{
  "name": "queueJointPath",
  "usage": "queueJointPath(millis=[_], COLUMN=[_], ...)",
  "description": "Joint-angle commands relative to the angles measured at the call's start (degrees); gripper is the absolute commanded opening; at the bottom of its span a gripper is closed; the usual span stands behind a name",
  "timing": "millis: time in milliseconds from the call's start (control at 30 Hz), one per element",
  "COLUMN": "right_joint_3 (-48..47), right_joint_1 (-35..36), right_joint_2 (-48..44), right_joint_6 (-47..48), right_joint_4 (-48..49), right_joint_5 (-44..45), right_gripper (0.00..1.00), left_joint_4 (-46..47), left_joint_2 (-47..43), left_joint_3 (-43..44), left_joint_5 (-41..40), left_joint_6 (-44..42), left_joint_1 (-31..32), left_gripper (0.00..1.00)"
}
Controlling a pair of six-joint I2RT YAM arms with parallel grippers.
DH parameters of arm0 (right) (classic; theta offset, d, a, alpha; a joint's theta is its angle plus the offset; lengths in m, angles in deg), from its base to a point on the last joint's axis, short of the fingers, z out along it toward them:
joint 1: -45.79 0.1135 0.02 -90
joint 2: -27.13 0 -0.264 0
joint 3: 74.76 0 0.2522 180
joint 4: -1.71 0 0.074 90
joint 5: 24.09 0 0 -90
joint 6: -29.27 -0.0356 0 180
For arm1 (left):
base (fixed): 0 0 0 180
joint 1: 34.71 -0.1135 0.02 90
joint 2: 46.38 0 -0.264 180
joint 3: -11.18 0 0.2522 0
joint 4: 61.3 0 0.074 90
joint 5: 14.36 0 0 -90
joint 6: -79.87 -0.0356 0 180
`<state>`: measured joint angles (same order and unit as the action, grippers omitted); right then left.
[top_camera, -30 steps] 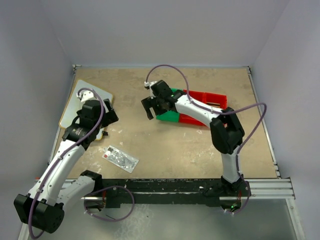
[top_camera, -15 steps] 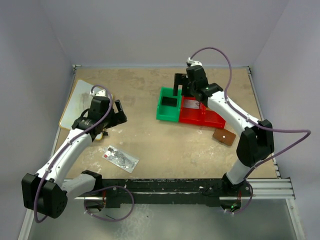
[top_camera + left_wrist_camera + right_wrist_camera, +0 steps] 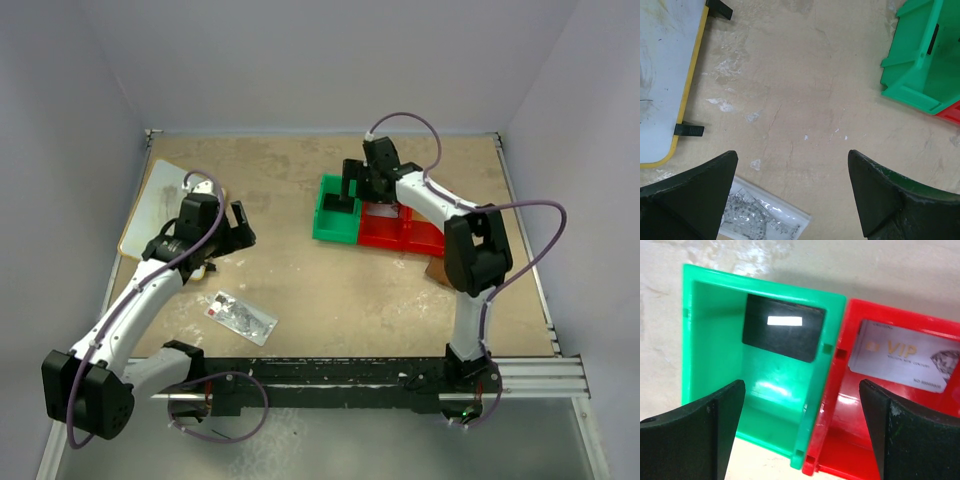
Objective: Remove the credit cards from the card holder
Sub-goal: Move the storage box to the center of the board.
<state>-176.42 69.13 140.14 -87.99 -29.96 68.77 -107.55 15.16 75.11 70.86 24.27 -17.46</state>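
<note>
Above the green bin (image 3: 688,340), right gripper (image 3: 802,390) jaws are spread, empty; left gripper (image 3: 792,160) jaws spread over the worktop (image 3: 805,90).

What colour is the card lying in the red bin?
The card is silvery grey with gold VIP lettering, clearest in the right wrist view.
</note>
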Motion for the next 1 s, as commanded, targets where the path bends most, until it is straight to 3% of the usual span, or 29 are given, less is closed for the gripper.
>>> queueJointPath(millis=[0, 467, 633, 800, 967], right_joint_3=[-6.03, -12.0, -13.83, -10.08, 4.16], right_joint_1=[-0.15, 0.8, 2.14, 2.59, 1.54], right_joint_2=[1.26, 5.84, 5.75, -2.65, -20.6], right_joint_6=[4.25, 16.78, 18.93, 17.48, 8.95], right_joint_4=[1.54, 1.34, -1.32, -1.95, 1.27], right_joint_5=[-7.04, -22.24, -22.32, -11.6, 15.05], right_gripper=[0.97, 0.9, 0.88, 0.93, 1.0], left_joint_4=[0.23, 1.38, 1.88, 1.61, 2.19], left_joint_2=[-1.81, -0.7, -0.13, -0.77, -2.35], left_joint_3=[-0.08, -0.7, -1.46, -2.08, -4.52], left_joint_5=[-1.2, -0.55, -0.08, -0.36, -0.13], left_joint_6=[-1.54, -0.93, -1.02, -1.08, 3.39], left_joint_1=[-0.39, -0.42, -0.39, -0.38, -0.34], left_gripper=[0.88, 0.88, 0.88, 0.88, 0.88])
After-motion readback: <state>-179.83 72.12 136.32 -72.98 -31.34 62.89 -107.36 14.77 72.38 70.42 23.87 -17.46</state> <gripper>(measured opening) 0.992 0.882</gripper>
